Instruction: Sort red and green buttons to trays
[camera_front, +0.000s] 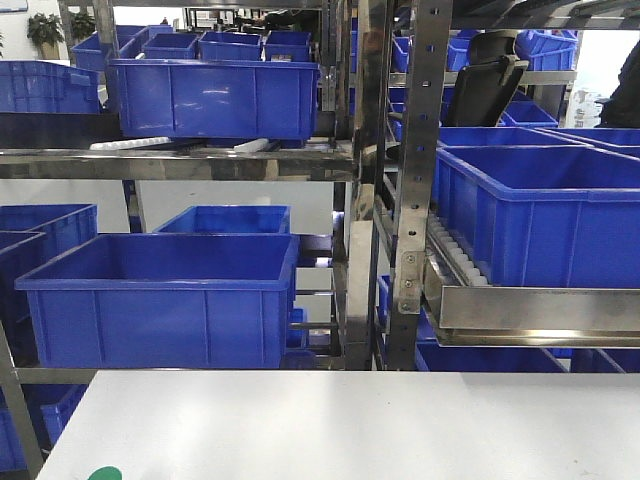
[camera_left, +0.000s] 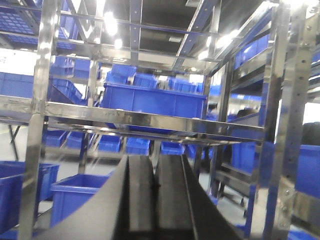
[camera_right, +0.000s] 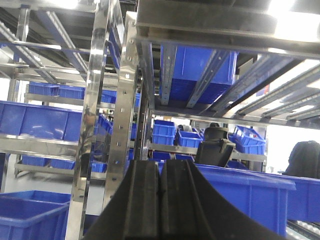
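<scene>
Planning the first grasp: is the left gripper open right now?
No, the left gripper is fully closed, with no gap showing and nothing held.

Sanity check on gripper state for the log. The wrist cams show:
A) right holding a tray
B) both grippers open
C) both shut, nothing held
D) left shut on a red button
C: the left gripper and the right gripper each have their jaws pressed together with nothing between them.
</scene>
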